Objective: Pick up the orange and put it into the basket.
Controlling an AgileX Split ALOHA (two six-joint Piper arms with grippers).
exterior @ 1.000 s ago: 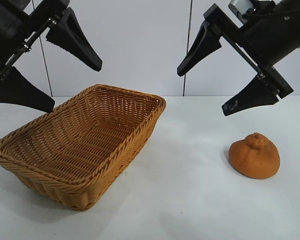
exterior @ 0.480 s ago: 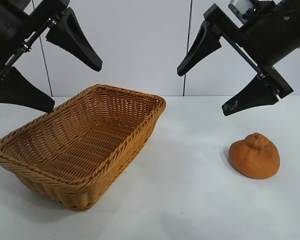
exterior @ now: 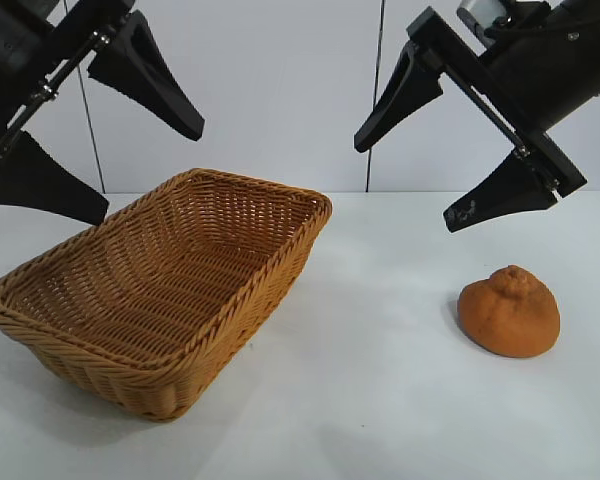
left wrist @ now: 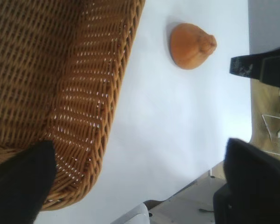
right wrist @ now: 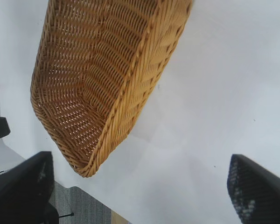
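Orange [exterior: 509,311], basket [exterior: 170,285] unlabelled; right pincer [exterior: 413,176] tip marks perhaps scuffs.

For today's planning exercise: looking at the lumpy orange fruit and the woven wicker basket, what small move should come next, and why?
Probably the right gripper should descend toward the lumpy dull-orange fruit. It hangs open above the fruit, which sits untouched on the white table, apart from the empty tan wicker basket. The left gripper, also open, hovers over the basket, farther away.

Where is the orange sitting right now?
In the exterior view, the lumpy dull orange fruit sits on the white table at right, below the open right gripper, apart from the woven wicker basket.
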